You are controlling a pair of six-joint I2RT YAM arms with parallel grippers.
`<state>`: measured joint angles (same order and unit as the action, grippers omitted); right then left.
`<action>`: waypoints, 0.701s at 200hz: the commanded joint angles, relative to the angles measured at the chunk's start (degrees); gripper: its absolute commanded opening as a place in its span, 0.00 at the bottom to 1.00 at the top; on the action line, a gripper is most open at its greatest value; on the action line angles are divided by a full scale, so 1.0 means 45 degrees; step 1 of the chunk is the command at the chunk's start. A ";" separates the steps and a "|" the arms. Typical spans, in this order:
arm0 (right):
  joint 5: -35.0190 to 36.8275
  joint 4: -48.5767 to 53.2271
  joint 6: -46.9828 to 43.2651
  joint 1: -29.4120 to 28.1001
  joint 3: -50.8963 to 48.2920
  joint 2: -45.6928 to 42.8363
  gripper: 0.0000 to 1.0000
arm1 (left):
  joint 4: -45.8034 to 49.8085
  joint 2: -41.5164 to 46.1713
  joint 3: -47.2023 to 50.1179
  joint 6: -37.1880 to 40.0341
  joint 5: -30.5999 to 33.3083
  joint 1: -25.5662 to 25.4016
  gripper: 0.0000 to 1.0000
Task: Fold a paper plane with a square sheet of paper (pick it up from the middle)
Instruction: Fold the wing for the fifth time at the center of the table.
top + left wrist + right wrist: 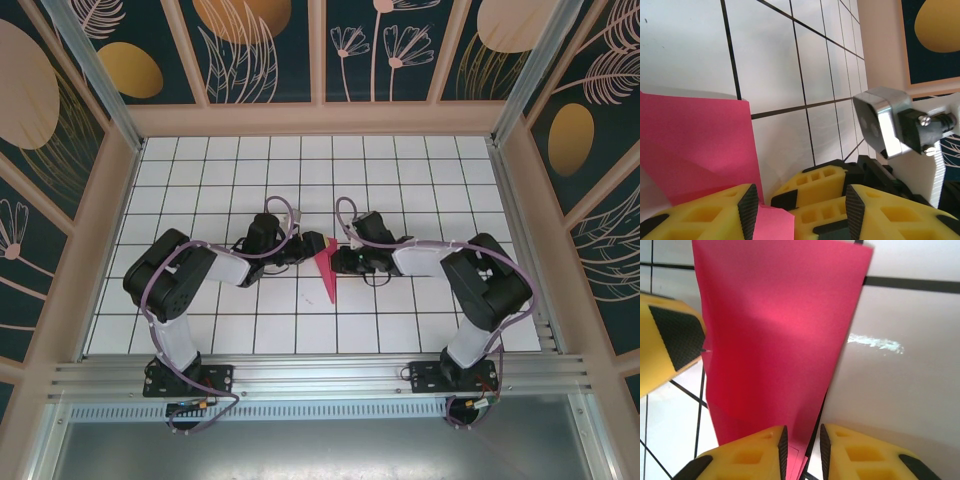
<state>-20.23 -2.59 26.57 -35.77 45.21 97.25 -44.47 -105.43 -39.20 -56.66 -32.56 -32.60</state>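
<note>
The magenta-pink sheet of paper (326, 270) lies mid-table, folded into a narrow dart like a paper plane, its tip toward the near edge. My left gripper (306, 248) meets its wide end from the left, my right gripper (344, 262) from the right. In the left wrist view the left gripper (802, 210) stands open; the paper (695, 145) reaches beside its left pad, and the right gripper's yellow fingers (815, 187) sit between its jaws. In the right wrist view the right gripper (803, 452) has a narrow gap, with the paper's (775, 330) layered edge lying loosely in it.
The white gridded table (420, 170) is boxed in by raised walls (320, 118) at the back and sides. Both arms bend inward and crowd the centre. The left gripper's finger (670, 340) touches the paper's left edge. The right wrist's camera housing (880, 125) hangs close by.
</note>
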 commanded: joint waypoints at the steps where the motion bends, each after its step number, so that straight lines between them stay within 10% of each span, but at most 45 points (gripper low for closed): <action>1: 0.0060 0.0060 0.0274 0.0113 -0.0149 -0.0761 0.30 | 0.0060 -0.0182 -0.0151 0.0147 -0.0187 -0.0071 0.52; 77: -0.0019 -0.0351 0.0852 0.0170 -0.0601 -0.1478 0.35 | 0.0548 0.0192 -0.0038 0.0338 0.0059 -0.0078 0.52; 140: -0.0369 -0.1396 0.1853 0.0788 -0.1097 -0.1627 0.36 | 0.6421 0.2913 -0.0561 0.1498 0.3568 -0.0247 0.57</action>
<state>-21.10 -5.87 32.40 -33.06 41.04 91.96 -30.00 -97.38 -39.22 -53.76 -24.91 -32.71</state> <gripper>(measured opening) 0.358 0.559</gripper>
